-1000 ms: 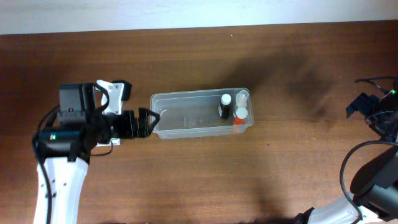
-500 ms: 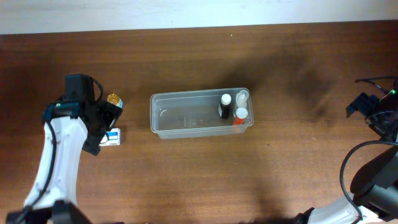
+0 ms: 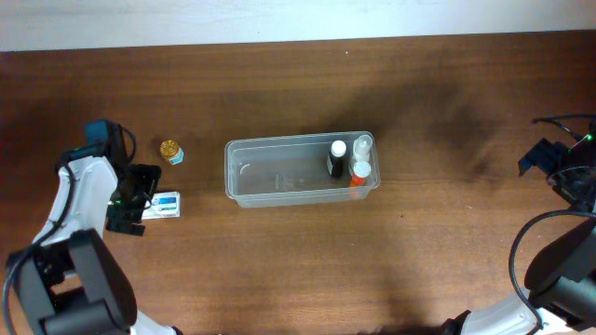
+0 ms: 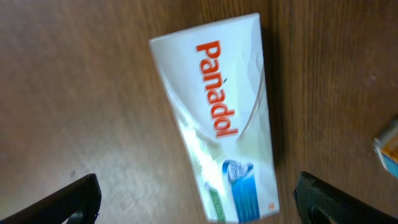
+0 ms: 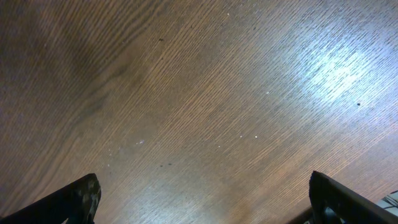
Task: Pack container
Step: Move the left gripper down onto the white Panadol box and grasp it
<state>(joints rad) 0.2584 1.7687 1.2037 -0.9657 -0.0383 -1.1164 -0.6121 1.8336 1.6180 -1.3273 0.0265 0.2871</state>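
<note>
The container [image 3: 279,177], a clear plastic tub, lies mid-table. Three small bottles stand in its right end: a dark one [image 3: 336,159], a clear one [image 3: 362,146] and an orange one [image 3: 359,175]. To its left, a white Panadol box [image 3: 167,205] lies flat on the wood, with a small gold-capped bottle [image 3: 170,151] behind it. My left gripper [image 3: 133,202] hovers at the box's left end. In the left wrist view this gripper [image 4: 196,202] is open, with the Panadol box [image 4: 217,112] lying untouched between its fingertips [image 4: 78,198]. My right gripper [image 3: 543,156] [image 5: 205,202] is open over bare wood at the far right.
The brown wooden table [image 3: 298,270] runs to a pale wall along the back. Cables lie by the right arm's base [image 3: 570,126]. The gold-capped bottle's edge [image 4: 388,146] shows at the right border of the left wrist view.
My left arm has pulled back from the container's left end and swung left and down over the Panadol box. The right arm has not moved.
</note>
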